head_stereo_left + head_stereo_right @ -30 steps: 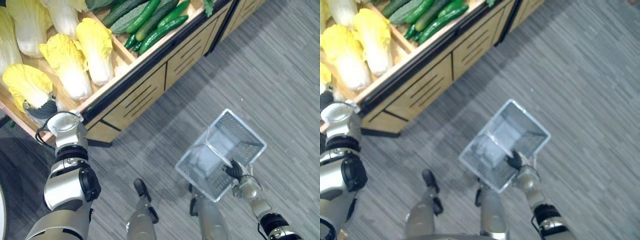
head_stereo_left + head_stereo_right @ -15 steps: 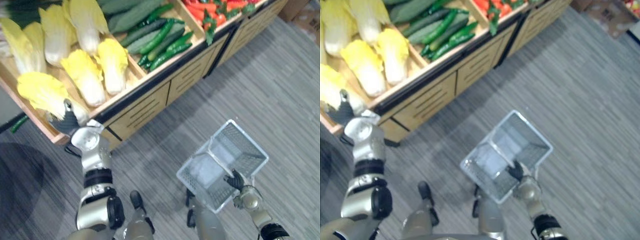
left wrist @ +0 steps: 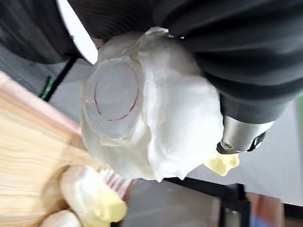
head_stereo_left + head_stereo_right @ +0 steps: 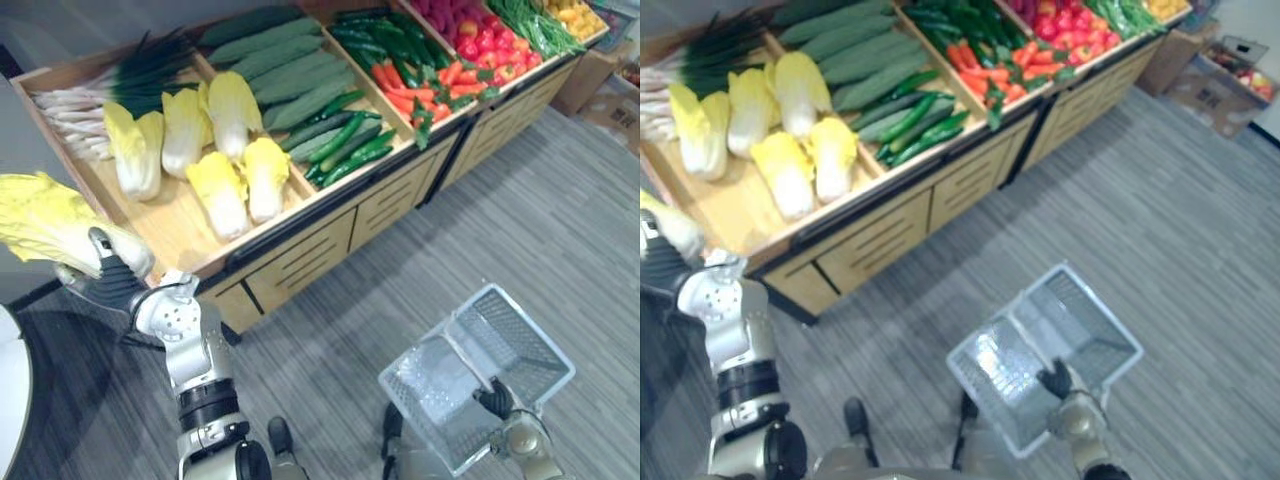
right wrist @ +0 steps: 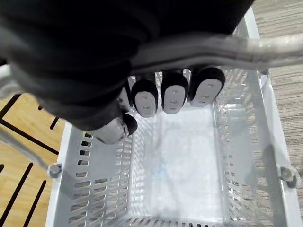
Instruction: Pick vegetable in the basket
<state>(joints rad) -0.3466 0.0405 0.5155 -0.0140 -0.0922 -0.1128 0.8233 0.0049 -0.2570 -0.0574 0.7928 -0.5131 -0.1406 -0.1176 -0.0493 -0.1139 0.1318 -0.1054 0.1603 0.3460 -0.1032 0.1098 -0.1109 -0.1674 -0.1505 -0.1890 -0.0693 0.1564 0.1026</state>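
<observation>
A yellow-leafed napa cabbage with a white base is held in my left hand, whose fingers are curled round its stem end. It hangs in the air just off the left end of the wooden produce stand. The empty white plastic basket hangs low at the right above the floor. My right hand is shut round its handle, the dark fingertips hooked under the bar.
The stand holds more napa cabbages, cucumbers, green onions, red peppers and carrots. Its drawer fronts face the grey floor. Cardboard boxes stand at the far right.
The camera has tilted up, showing more of the stand. My left hand has lifted the cabbage off the stand's corner and out past its left end. The basket stays in my right hand.
</observation>
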